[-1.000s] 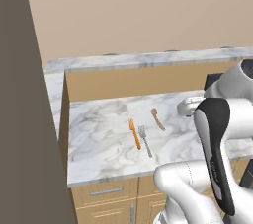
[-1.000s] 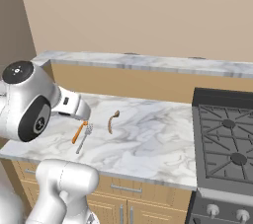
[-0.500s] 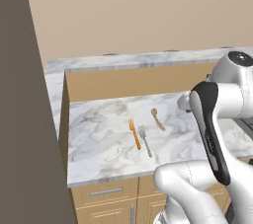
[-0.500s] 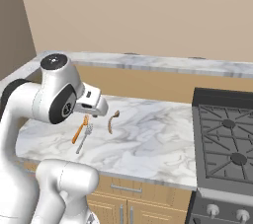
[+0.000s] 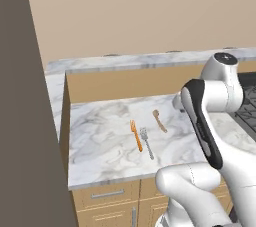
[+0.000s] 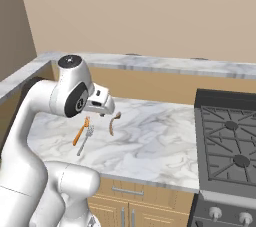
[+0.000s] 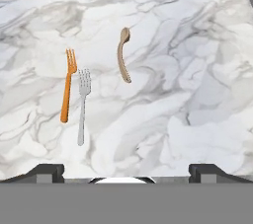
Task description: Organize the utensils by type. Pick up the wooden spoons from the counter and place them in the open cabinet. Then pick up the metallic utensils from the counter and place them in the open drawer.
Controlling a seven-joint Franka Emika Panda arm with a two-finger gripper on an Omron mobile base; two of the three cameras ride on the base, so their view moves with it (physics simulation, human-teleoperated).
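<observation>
I have the gripper (image 7: 126,169) hovering high above the counter (image 7: 188,94), its 2 fingers spread as wide apart as they go and holding nothing. Below it lie 3 utensils, all flat on the marble: a curved wooden spoon (image 7: 123,54), a silver fork (image 7: 83,104) and an orange fork (image 7: 67,85). The 2 forks lie just beside each other, nearly parallel, and the spoon sits apart from them on the side toward the stove (image 6: 227,146).

I judge I am at the very start: nothing is picked up yet, and the first step is the wooden spoon. I see only this 1 wooden spoon from here. The next move calls for bringing the hand down over the spoon's handle, turning the wrist so the fingers straddle its narrow width, then closing. The spoon lies low and thin against the stone, so I expect the fingers must reach almost to the surface to catch it.
</observation>
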